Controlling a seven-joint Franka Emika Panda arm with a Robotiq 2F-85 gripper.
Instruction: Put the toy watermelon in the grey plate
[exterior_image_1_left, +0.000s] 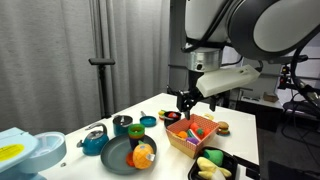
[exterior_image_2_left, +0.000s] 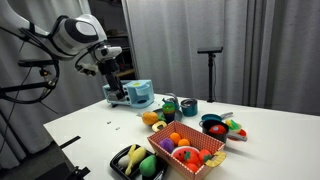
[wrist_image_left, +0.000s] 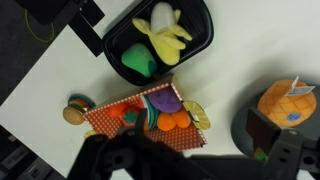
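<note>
The grey plate (exterior_image_1_left: 113, 156) stands on the white table and also shows in an exterior view (exterior_image_2_left: 159, 113) and the wrist view (wrist_image_left: 244, 124). An orange round toy fruit (exterior_image_1_left: 144, 156) sits on it. The toy watermelon (exterior_image_2_left: 236, 127) lies in the basket; a small stack of coloured cups stands at the plate's rim beside the orange fruit. In the wrist view it (wrist_image_left: 262, 153) is partly hidden by a finger. My gripper (exterior_image_1_left: 183, 102) hangs open and empty above the table by the basket, apart from the plate. It also shows in an exterior view (exterior_image_2_left: 109, 78) and in the wrist view (wrist_image_left: 185, 165).
An orange basket (exterior_image_1_left: 193, 133) of toy food stands beside the plate, with a lemon slice (wrist_image_left: 200, 115) between them. A black tray (exterior_image_1_left: 213, 165) holds a banana and a green toy. A teal kettle (exterior_image_1_left: 122, 125) and a teal pot (exterior_image_1_left: 95, 141) stand behind the plate.
</note>
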